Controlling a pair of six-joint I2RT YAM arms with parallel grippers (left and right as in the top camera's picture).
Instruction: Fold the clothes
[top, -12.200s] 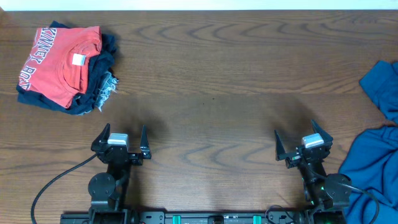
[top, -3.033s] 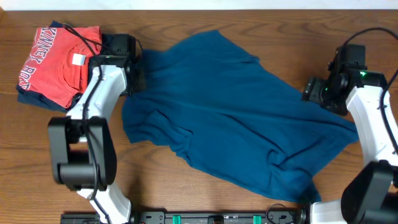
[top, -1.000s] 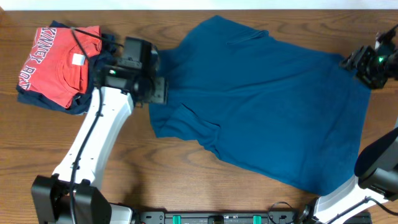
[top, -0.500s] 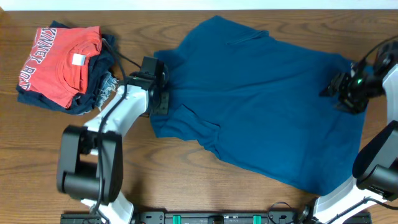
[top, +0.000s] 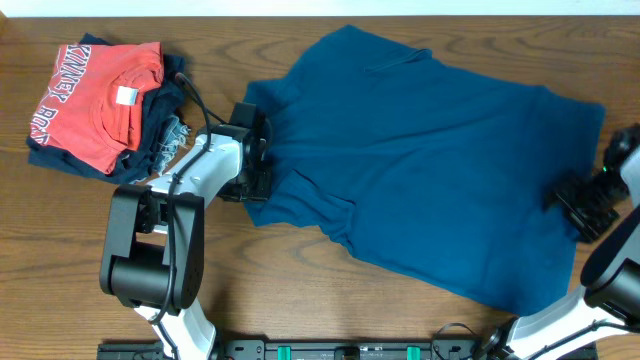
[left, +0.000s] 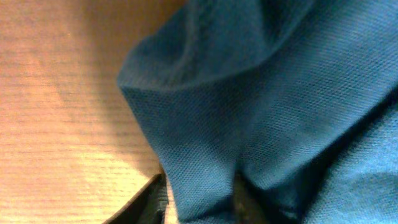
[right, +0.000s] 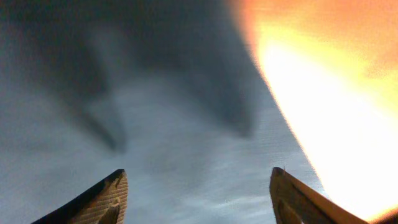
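Note:
The clothes (top: 430, 160), one large deep-blue garment, lie spread flat across the middle and right of the table. My left gripper (top: 256, 160) sits at their left edge. In the left wrist view a fold of the blue fabric (left: 249, 93) lies between the jaws of the left gripper (left: 199, 190), which stand narrow. A thin strip of table still shows beside the left finger (left: 149, 202). My right gripper (top: 583, 205) hangs over the garment's right edge, partly open. In the right wrist view the right gripper (right: 199, 183) has fabric and some bare table beneath it.
A folded red T-shirt (top: 95, 100) with white lettering lies on a dark denim piece (top: 160, 150) at the back left, close to my left arm. Bare wooden table (top: 300, 290) shows in front of the garment and along the left.
My left gripper slid a little toward the front along the garment's left edge and its jaws narrowed around the fabric. My right gripper came down from the back right corner along the right edge and opened wider.

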